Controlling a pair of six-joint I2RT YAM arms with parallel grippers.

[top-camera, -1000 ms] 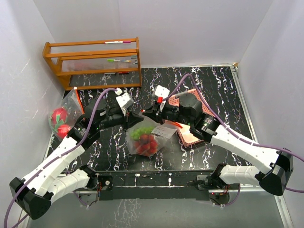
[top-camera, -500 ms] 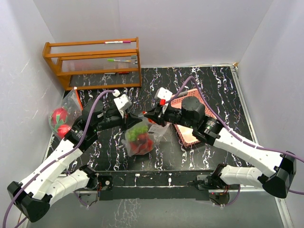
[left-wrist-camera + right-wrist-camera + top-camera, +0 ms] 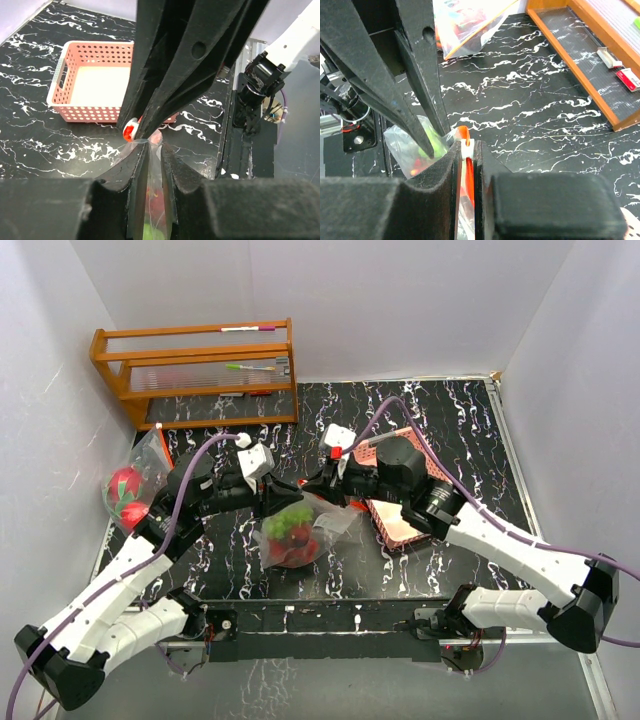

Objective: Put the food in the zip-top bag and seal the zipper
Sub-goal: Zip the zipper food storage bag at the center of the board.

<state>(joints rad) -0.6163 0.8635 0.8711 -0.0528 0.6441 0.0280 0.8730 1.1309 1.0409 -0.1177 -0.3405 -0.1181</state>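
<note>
The step in hand seems to be the sealing: the left claw (image 3: 270, 490) is slightly open around the top edge of the bag (image 3: 335, 520). The right claw (image 3: 322, 478) is clenched on the white slider (image 3: 465, 145), its tips almost against those of the left one. The food (image 3: 290, 535), red fruits and green grapes, sits inside the bag just below both claws, low over the bench (image 3: 440, 420). The next move probably calls for the left claw to hold firm while the right one draws the slider away from it along the edge, gently, as the plastic is thin.
</note>
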